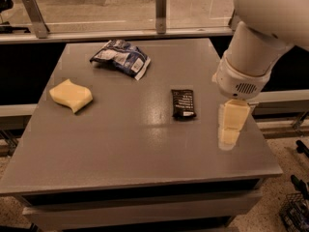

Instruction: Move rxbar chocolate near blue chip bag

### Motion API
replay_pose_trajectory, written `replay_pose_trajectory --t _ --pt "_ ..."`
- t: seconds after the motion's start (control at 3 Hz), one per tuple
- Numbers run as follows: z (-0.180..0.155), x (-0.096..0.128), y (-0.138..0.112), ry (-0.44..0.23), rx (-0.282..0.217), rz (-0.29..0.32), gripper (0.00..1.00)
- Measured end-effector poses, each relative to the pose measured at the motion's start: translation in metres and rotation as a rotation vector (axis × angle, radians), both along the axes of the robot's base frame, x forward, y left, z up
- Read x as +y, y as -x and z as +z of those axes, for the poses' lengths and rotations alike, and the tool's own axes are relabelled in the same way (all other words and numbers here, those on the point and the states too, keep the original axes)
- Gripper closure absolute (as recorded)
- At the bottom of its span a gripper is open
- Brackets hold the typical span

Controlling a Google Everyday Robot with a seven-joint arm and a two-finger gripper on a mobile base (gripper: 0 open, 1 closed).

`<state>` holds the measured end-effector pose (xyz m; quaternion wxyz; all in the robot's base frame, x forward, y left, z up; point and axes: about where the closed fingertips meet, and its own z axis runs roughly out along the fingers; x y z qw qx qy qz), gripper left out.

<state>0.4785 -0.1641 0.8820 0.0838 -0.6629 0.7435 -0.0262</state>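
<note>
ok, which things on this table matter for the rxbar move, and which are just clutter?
Part of the job:
- rxbar chocolate, right of centre on the table
- blue chip bag, towards the far side
- gripper, over the table's right side, right of the bar

Just lying about:
- yellow sponge, left side

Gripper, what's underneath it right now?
Only bare grey table shows beneath the gripper, which hangs near the right edge. The rxbar chocolate lies flat to its left, apart from it. The strip of tabletop that the gripper covers cannot be seen.
</note>
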Motion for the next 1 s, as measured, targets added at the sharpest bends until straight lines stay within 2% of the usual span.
replay_pose_trajectory --t 0.67,1.0 --pt "-0.021 0.034 -0.015 0.002 0.003 0.094 0.0" --pt "-0.021 0.034 -0.015 0.003 0.003 0.094 0.0"
